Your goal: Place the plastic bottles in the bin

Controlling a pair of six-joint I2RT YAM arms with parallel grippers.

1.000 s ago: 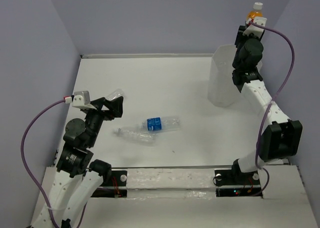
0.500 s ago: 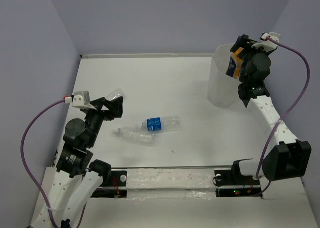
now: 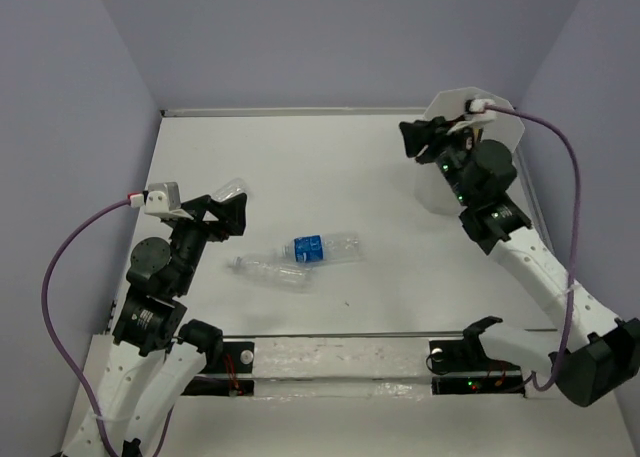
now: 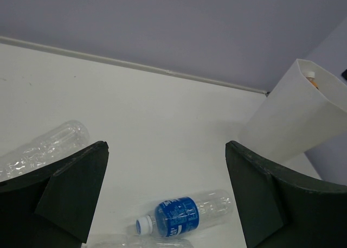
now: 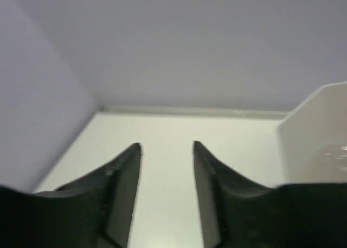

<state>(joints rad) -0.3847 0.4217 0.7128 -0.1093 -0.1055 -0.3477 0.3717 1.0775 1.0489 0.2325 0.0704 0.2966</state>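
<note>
The orange bottle (image 4: 311, 80), held above the bin (image 3: 436, 187) a second ago, has been dropped inside. The right gripper (image 3: 415, 140) has been swung off to the bin's left, its jaws narrowly apart and empty. The left gripper (image 3: 232, 215) is spread wide, with nothing held. A release is judged just finished, and three bottles are left on the table (image 3: 300, 157). The blue bottle (image 3: 322, 247) lies mid-table on its side, long axis roughly left-right, cap toward the left arm. A grasp across that axis is called for next.

Left arm (image 3: 160, 267) raised, left fingers (image 4: 70, 191) spread wide; right arm (image 3: 525, 257) stretched far, right fingers (image 5: 122, 188) narrowly parted (empty).
</note>
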